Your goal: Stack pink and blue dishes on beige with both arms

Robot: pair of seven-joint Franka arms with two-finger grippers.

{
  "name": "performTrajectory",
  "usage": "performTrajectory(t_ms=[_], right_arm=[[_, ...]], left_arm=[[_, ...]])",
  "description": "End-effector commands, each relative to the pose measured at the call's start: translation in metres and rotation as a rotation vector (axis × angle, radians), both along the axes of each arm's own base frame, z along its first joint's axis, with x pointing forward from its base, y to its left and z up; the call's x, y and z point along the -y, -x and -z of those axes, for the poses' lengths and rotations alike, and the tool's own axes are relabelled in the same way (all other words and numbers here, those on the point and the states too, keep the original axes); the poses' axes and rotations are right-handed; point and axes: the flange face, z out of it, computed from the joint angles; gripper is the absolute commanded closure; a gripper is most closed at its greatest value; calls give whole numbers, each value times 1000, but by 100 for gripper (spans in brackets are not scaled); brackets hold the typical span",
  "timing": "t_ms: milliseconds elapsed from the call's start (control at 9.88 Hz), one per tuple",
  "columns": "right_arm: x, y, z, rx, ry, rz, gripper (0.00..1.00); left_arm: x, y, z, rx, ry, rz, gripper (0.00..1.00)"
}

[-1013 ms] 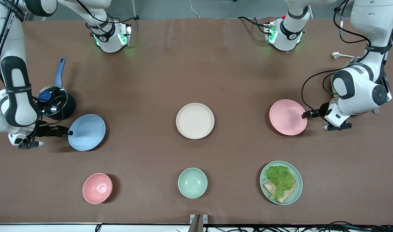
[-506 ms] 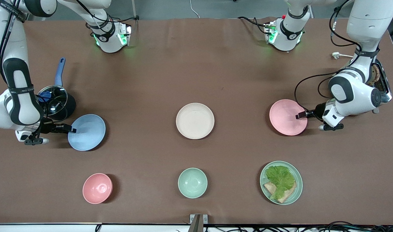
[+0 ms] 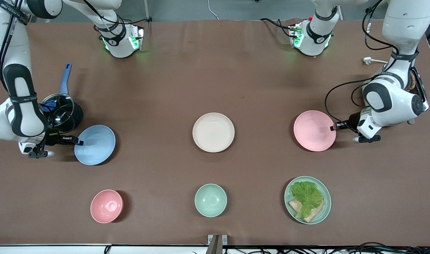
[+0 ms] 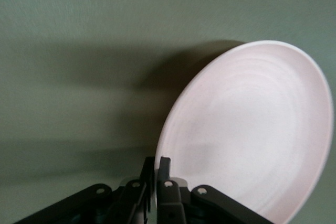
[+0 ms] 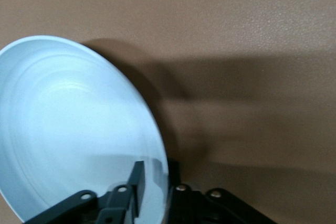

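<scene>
— Where is the left gripper?

— Near the table's left-arm edge, its fingers closed on the rim of the matte pale pink round plate, which sits tilted.

— And the right gripper?

— Near the right-arm edge, closing on the rim of the matte light blue round plate, beside a lidded dark pan.

— The target?

— The matte cream-beige round plate lies flat mid-table, between them, well apart from both.

Four plates sit out: one pink plate, one blue plate, one beige plate and one green plate carrying lettuce and bread. Two bowls: one pink bowl, one mint bowl. One lidded pot, two arms.
</scene>
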Motion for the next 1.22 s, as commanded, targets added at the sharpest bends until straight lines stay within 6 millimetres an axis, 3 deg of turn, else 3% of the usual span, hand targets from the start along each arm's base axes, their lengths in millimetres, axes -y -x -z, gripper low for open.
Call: performTrajectory(t_ms=[0,101,304,506,608,709,911,1114], right_arm=[[0,0,-5,7,-34,17,99],[1,-8,-15,9,-33,32,99],[-3,-28,-52,-10,-58,-11,99],[-18,-53,-112,-157,0,14,99],[-36,-61,-149,-192,15,41,99],[-65,-64,-176,-220,15,86,99],[-143,-65,-216,-282,27,175,99],[-225,-65,-236,-326,40,226,99]], left_arm=[[20,-4,-48,44,52,38,100],[53,-8,-70,71,78,97,100],[146,-8,-79,21,99,94,100],[235,1,-76,5,43,52,100],[282,9,-69,8,31,15,100],[316,14,-60,16,26,-32,100],[384,17,-45,10,16,-114,100],[434,18,-23,9,-62,-169,100]])
